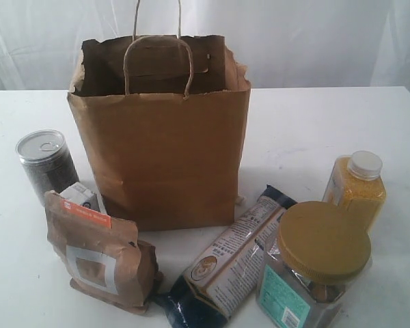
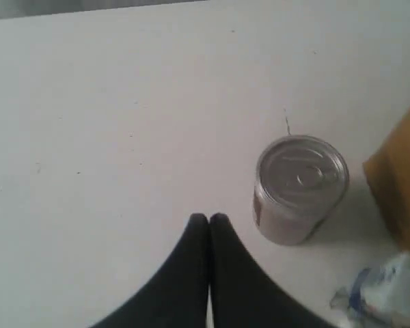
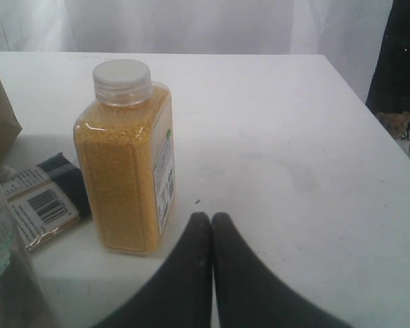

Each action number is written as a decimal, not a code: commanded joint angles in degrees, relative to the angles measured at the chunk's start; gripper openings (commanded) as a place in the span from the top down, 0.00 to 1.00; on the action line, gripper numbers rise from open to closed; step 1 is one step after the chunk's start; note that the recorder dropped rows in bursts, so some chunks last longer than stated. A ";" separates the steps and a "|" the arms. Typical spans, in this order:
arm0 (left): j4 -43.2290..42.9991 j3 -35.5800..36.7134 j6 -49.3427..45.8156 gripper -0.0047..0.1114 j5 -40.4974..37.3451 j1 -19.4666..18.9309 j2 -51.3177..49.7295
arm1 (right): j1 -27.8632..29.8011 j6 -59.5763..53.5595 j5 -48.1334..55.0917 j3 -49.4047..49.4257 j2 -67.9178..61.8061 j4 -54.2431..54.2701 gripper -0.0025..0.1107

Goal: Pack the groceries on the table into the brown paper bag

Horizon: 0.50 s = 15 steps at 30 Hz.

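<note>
The brown paper bag [image 1: 160, 137] stands open and upright mid-table. Left of it stands the grey pull-tab can [image 1: 46, 164] [image 2: 301, 188], with the small white-blue carton [image 1: 80, 197] [image 2: 383, 294] and the brown orange-striped pouch [image 1: 99, 253] in front. The long dark-blue packet [image 1: 229, 263] [image 3: 44, 198] lies flat before the bag. At right stand the gold-lidded clear jar [image 1: 314, 270] and the yellow white-capped bottle [image 1: 355, 188] [image 3: 126, 160]. My left gripper [image 2: 208, 219] is shut and empty, hovering beside the can. My right gripper [image 3: 212, 217] is shut and empty next to the bottle. Neither arm shows in the exterior view.
The white table [image 1: 314, 130] stretches bare behind and to the right of the bag. Its right edge [image 3: 369, 109] shows in the right wrist view, with dark clutter beyond. White curtains hang at the back.
</note>
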<state>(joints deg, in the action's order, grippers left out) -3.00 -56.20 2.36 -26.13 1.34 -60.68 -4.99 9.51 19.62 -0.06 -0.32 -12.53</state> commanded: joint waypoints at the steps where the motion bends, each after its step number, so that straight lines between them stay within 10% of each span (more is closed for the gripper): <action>1: 6.42 2.29 -16.51 0.96 -10.70 0.70 1.26 | 0.44 -0.16 -0.02 0.06 0.32 -0.01 0.98; 6: 19.03 11.59 -30.38 0.96 -15.53 0.70 1.26 | 0.44 -0.16 -0.02 0.06 0.32 -0.01 0.98; 15: 49.21 24.36 -59.53 0.84 0.97 0.70 -4.75 | 0.44 -0.16 -0.02 0.06 0.32 -0.01 0.98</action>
<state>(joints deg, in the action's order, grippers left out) 41.01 -32.76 -51.73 -27.79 1.91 -63.06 -4.99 9.51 19.62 -0.06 -0.32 -12.53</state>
